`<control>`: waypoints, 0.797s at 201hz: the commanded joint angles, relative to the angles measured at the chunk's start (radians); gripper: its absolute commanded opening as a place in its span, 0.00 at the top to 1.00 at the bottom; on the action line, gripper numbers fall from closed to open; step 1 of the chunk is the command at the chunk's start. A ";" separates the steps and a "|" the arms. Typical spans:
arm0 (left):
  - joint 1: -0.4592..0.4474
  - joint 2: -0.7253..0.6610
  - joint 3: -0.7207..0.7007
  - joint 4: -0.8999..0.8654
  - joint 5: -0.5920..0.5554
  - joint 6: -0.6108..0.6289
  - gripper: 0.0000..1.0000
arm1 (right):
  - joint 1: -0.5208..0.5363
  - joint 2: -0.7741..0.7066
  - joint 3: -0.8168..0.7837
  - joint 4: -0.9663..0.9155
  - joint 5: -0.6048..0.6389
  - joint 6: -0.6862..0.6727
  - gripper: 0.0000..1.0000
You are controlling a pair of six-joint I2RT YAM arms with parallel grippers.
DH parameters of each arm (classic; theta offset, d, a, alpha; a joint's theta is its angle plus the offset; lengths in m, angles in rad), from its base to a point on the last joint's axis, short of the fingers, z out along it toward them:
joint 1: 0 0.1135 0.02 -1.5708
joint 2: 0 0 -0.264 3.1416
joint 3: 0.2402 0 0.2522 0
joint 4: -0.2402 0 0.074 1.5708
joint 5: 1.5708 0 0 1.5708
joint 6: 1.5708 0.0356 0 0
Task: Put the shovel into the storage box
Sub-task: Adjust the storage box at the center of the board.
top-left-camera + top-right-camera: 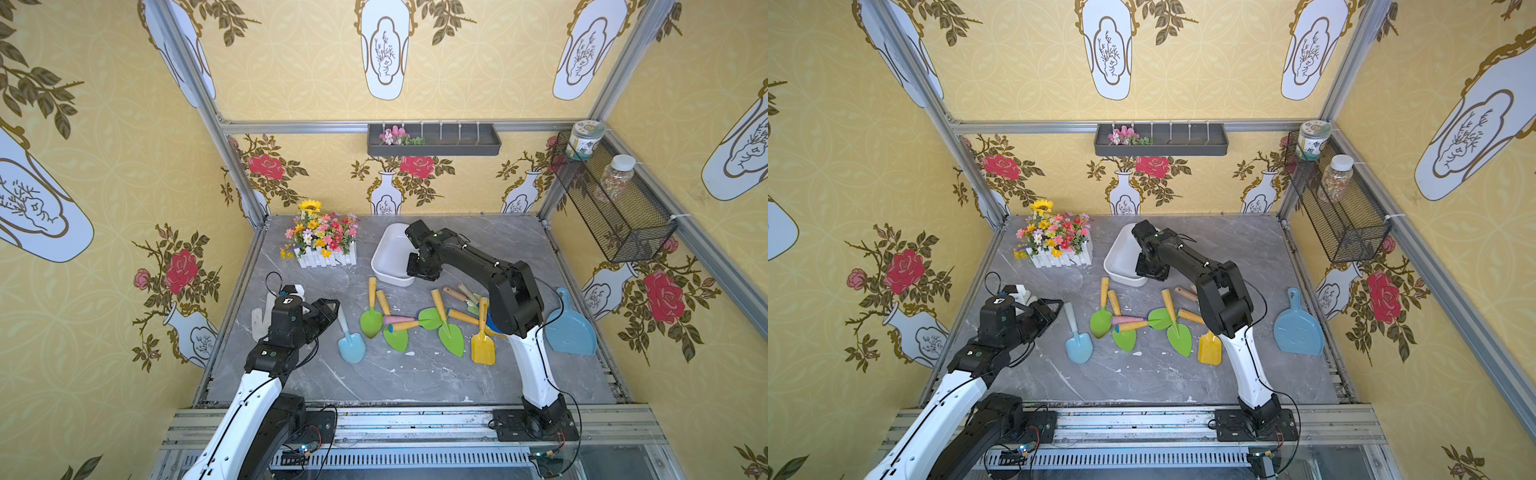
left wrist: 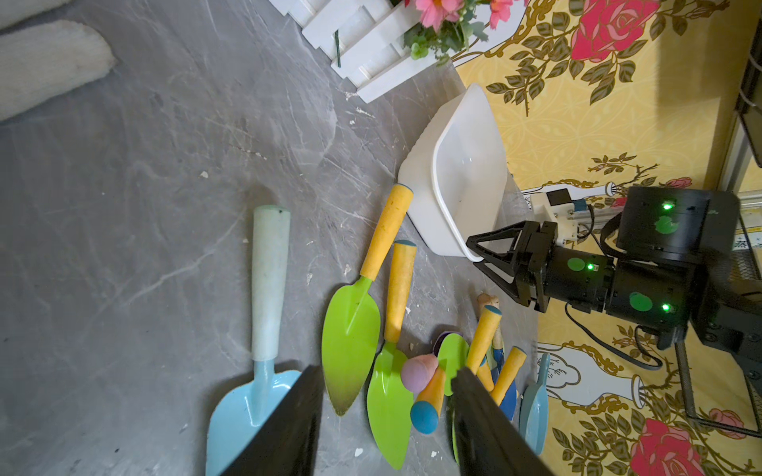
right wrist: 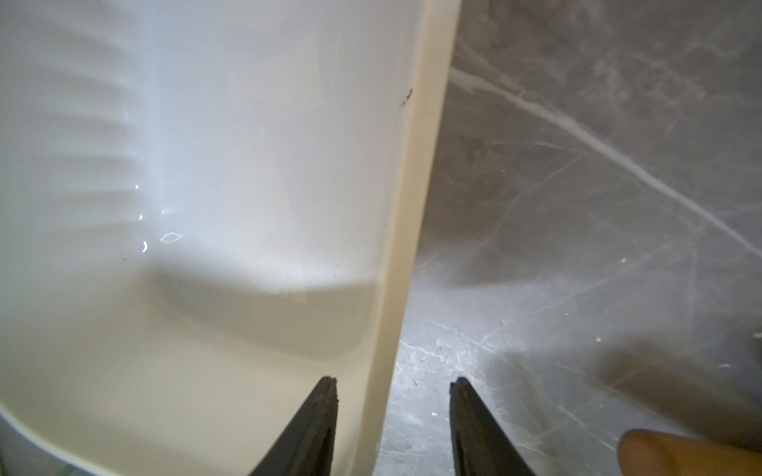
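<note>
Shovels (image 1: pixel 1179 338) lie loose across the middle of the tabletop (image 1: pixel 395 382), all outside the white box (image 1: pixel 388 249). A blue shovel (image 1: pixel 351 345) is at the left end, green shovels (image 1: pixel 371 320) with orange handles cross one another in the middle, and a yellow shovel (image 1: pixel 482 349) lies by the right arm. The box stands just behind the green shovels' handles.

The right fingers (image 3: pixel 309 432) are parted and straddle the box's rim, one inside and one outside over the tabletop. A gap shows on the outer side, and they grip nothing. The left fingers (image 2: pixel 288 424) are spread and empty, just beside the blue shovel, whose blade lies next to one finger in the left wrist view.

Bare tabletop runs in front of the shovels to the near edge, and also behind and to the right of the box. A flower planter (image 1: pixel 328 255) stands left of the box, apart from it. A blue dustpan (image 1: pixel 571 328) lies near the right edge.
</note>
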 commanded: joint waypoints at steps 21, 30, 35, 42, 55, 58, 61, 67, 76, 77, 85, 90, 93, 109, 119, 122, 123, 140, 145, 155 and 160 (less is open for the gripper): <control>0.000 0.010 -0.015 0.014 0.013 -0.006 0.45 | -0.020 -0.054 -0.053 -0.061 0.055 -0.067 0.59; 0.000 0.012 -0.018 0.020 0.014 -0.007 0.45 | -0.022 -0.064 -0.067 -0.060 0.051 -0.079 0.61; 0.001 0.014 -0.019 0.021 0.014 -0.008 0.45 | -0.023 -0.069 -0.074 -0.060 0.050 -0.084 0.63; 0.000 0.016 -0.021 0.024 0.014 -0.009 0.45 | -0.022 -0.073 -0.081 -0.060 0.049 -0.094 0.65; 0.000 0.022 -0.023 0.031 0.019 -0.011 0.45 | -0.020 -0.077 -0.094 -0.063 0.045 -0.108 0.71; 0.000 0.022 -0.024 0.033 0.020 -0.012 0.45 | -0.020 -0.078 -0.097 -0.063 0.044 -0.110 0.71; 0.000 0.024 -0.025 0.033 0.020 -0.012 0.45 | -0.019 -0.076 -0.099 -0.064 0.043 -0.114 0.72; 0.000 0.025 -0.025 0.037 0.020 -0.013 0.45 | -0.020 -0.075 -0.101 -0.067 0.042 -0.121 0.73; 0.000 0.029 -0.026 0.040 0.022 -0.013 0.45 | -0.017 -0.075 -0.106 -0.075 0.042 -0.124 0.75; 0.000 0.029 -0.026 0.040 0.022 -0.014 0.45 | -0.016 -0.075 -0.106 -0.075 0.043 -0.123 0.75; -0.001 0.033 -0.025 0.042 0.023 -0.013 0.45 | -0.014 -0.080 -0.117 -0.076 0.042 -0.127 0.75; 0.000 0.034 -0.025 0.043 0.025 -0.013 0.45 | -0.012 -0.085 -0.126 -0.073 0.043 -0.128 0.75; 0.000 0.035 -0.024 0.045 0.024 -0.014 0.45 | -0.011 -0.087 -0.133 -0.070 0.041 -0.129 0.75; 0.001 0.039 -0.023 0.046 0.028 -0.014 0.45 | -0.007 -0.106 -0.157 -0.060 0.036 -0.129 0.75; 0.000 0.042 -0.023 0.048 0.029 -0.013 0.45 | -0.002 -0.117 -0.165 -0.058 0.037 -0.129 0.74; 0.000 0.042 -0.023 0.049 0.029 -0.013 0.45 | -0.002 -0.120 -0.166 -0.057 0.037 -0.129 0.73; 0.000 0.042 -0.023 0.050 0.029 -0.013 0.45 | -0.002 -0.122 -0.167 -0.056 0.036 -0.129 0.73; 0.000 0.049 -0.019 0.054 0.036 -0.013 0.45 | -0.002 -0.135 -0.164 -0.059 0.044 -0.128 0.67; 0.000 0.051 -0.017 0.054 0.037 -0.013 0.45 | -0.002 -0.138 -0.160 -0.064 0.053 -0.129 0.63; 0.000 0.056 -0.013 0.052 0.040 -0.011 0.45 | -0.002 -0.149 -0.153 -0.073 0.071 -0.134 0.57; 0.000 0.057 -0.010 0.052 0.041 -0.010 0.45 | -0.003 -0.154 -0.149 -0.077 0.082 -0.137 0.55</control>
